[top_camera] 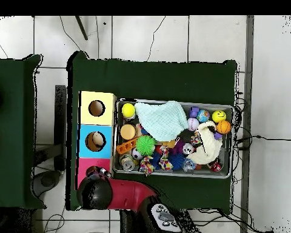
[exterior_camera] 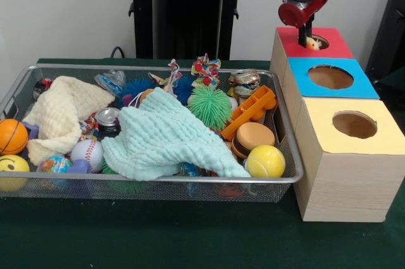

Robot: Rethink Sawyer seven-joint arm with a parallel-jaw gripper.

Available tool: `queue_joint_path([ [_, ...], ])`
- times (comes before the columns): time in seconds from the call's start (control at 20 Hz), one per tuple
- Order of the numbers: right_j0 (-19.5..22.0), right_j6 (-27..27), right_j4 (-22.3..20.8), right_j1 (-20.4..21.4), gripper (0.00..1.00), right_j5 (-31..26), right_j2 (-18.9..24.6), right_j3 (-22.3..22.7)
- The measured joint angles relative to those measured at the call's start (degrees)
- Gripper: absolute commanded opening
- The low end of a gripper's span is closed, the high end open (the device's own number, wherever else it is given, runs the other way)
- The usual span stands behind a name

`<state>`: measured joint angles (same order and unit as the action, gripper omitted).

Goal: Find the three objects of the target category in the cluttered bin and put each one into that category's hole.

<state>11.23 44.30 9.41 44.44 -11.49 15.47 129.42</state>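
The wire mesh bin (exterior_camera: 158,180) stands on the green table, full of clutter; it also shows in the overhead view (top_camera: 172,176). My gripper (exterior_camera: 307,41) hangs straight down over the round hole (exterior_camera: 321,42) in the red-topped box (exterior_camera: 291,45). It is shut on the small yellow plush duck (exterior_camera: 312,44), which sits at the hole's mouth. In the overhead view the arm's head (top_camera: 94,193) covers the gripper and part of the red box (top_camera: 86,167). No tiger or tan plush shows in the bin.
The blue-topped box (exterior_camera: 302,83) and the yellow-topped box (exterior_camera: 316,135) stand in a row in front of the red one. A mint cloth (exterior_camera: 164,137) and a cream cloth (exterior_camera: 60,112) cover much of the bin, among a green pom ball (exterior_camera: 210,106), sports balls and cans.
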Motion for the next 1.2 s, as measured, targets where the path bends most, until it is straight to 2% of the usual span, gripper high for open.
queue_joint_path([
  [1.2, -1.07, 0.00, 0.48, 1.80, 0.00, -1.66, -1.06, 0.02],
])
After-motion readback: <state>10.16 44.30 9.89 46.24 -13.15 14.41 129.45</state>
